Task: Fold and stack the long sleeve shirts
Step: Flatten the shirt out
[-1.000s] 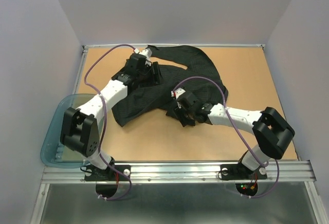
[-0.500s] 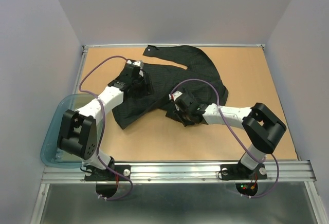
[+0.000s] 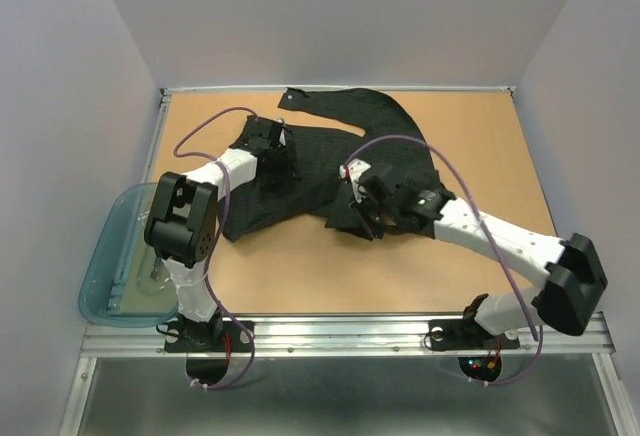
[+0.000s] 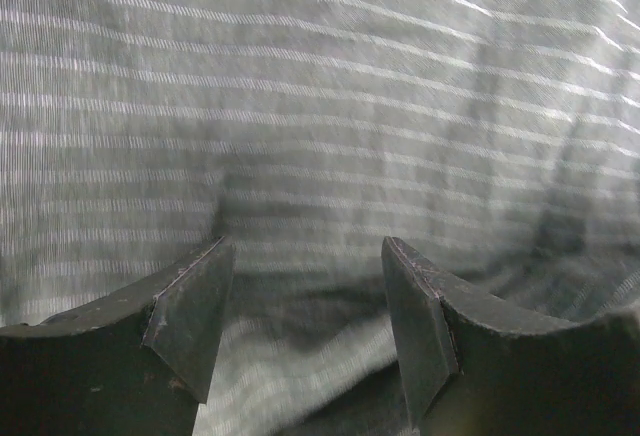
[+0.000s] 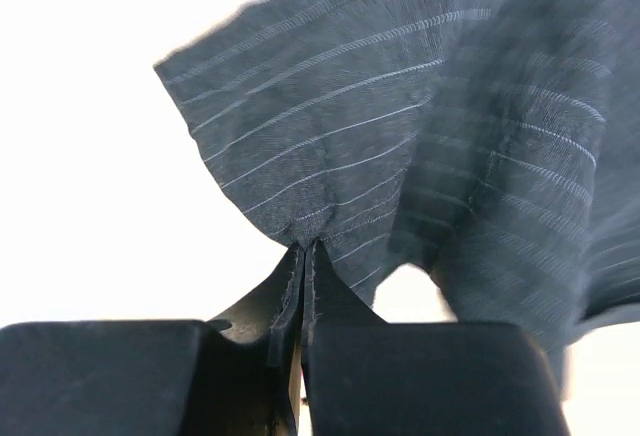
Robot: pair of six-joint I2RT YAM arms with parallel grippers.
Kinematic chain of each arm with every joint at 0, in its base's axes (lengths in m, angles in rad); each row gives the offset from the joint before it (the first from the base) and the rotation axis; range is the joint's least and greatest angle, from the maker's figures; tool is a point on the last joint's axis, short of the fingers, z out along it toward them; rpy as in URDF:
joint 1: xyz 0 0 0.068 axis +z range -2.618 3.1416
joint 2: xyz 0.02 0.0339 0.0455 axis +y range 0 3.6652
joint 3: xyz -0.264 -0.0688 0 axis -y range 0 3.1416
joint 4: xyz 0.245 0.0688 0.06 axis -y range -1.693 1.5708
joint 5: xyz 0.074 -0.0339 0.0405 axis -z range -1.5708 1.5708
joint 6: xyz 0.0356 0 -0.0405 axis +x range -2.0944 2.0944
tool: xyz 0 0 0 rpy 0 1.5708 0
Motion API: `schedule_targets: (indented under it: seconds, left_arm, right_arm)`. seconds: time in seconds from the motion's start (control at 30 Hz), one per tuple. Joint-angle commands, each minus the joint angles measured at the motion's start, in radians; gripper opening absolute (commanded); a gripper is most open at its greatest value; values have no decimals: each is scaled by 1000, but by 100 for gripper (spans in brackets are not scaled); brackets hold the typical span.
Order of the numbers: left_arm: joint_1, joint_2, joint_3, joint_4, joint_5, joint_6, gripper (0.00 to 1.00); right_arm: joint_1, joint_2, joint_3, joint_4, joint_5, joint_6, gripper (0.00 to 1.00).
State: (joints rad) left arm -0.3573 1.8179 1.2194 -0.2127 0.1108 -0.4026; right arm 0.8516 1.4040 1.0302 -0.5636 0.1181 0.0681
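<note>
The long sleeve shirt (image 3: 385,131), black with thin pale pinstripes, lies crumpled across the back middle of the table, one sleeve end reaching the back edge. My left gripper (image 3: 284,159) hovers low over its left part. In the left wrist view, that gripper (image 4: 305,301) is open, with striped shirt cloth (image 4: 330,106) filling the frame and nothing between the jaws. My right gripper (image 3: 361,219) sits at the shirt's near edge. In the right wrist view, that gripper (image 5: 303,248) is shut on a corner of the shirt (image 5: 400,106), which fans out above the fingertips.
A translucent blue-grey plastic tub (image 3: 108,268) hangs over the table's left edge beside the left arm's base. Bare brown tabletop (image 3: 330,271) lies between the shirt and the arm bases. White walls enclose the table on three sides.
My right gripper has closed on the shirt's near edge, and its arm has stretched out with the elbow swinging right. My left gripper has drawn back toward me over the shirt, still open.
</note>
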Motion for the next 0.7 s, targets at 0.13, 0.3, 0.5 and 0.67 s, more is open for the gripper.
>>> schedule_targets:
  seconds: [0.13,0.3,0.5,0.67]
  left_arm:
    - [30,107,109,9,-13,8,72]
    - [43,119,118,16,-22,-2,72]
    - [47,103,111,24,-43,5,72]
    - [60,83,85,42,-82,15,72]
  right_arm:
    - [6,-270,277,-304,-321,-16,1]
    - [6,-319,265,-372,-543,10,1]
    - [7,-344,116,-387,-543,93,53]
    - [0,-350,137,-372,-185,193,69]
